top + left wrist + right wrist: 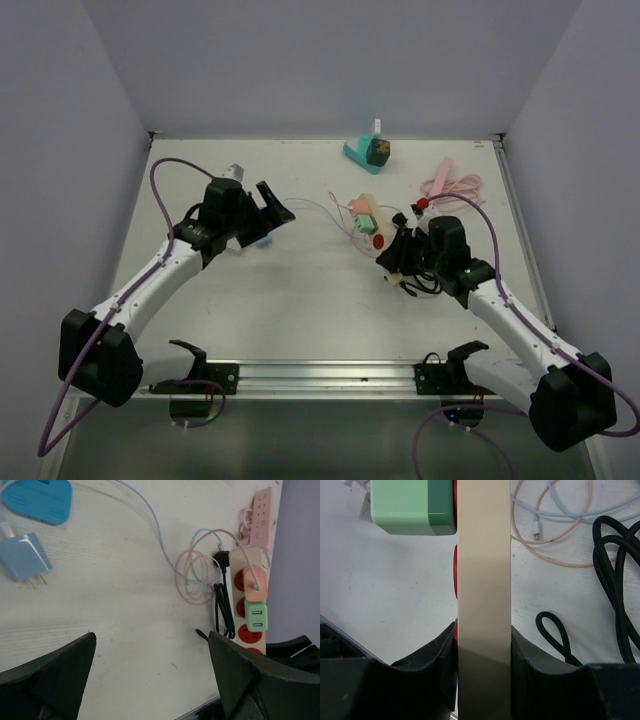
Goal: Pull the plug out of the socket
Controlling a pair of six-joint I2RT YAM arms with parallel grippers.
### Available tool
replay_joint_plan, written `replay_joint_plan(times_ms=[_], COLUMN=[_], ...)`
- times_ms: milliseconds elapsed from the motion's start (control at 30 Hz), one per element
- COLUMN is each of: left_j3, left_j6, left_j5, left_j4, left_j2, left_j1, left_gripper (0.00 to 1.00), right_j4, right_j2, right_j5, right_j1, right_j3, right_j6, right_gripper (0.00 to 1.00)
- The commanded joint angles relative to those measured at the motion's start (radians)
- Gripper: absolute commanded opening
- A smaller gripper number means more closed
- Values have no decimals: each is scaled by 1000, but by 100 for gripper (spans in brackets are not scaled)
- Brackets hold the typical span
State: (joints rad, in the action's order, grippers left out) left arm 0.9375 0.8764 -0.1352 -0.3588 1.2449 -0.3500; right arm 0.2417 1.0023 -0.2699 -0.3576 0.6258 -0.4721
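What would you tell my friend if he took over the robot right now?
Left gripper: open and empty, above the table.
Right gripper: shut on the beige power strip, gripping its two long sides.
Blue plug: lying loose on the table, prongs bare, well apart from the strip.
Done: that plug looks to be out.
Left: the peach plug and green plug sit in the strip; pull them only if they count too.

place: robot lab | cues: walled white table, mounting rail
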Motion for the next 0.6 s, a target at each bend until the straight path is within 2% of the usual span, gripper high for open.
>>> replay_joint_plan(times_ms=[0,267,467,567], left_j3=[58,133,214,248], left_j6=[85,199,246,257], left_j5=[-3,40,78,97], left_j4=[49,159,210,207], left_j2=[-15,74,198,252], left_j1=[-85,-262,-368,-385], left_gripper=[97,97,92,88], right_j4=[-133,-142,-179,-200], right_j2=[-8,-10,-17,-27], right_j5=[26,110,181,193], right_j1=[-23,-107,-178,-201], right_j3=[49,49,32,20], right_j6=[-17,-49,-108,-138], right_gripper=[0,0,0,0])
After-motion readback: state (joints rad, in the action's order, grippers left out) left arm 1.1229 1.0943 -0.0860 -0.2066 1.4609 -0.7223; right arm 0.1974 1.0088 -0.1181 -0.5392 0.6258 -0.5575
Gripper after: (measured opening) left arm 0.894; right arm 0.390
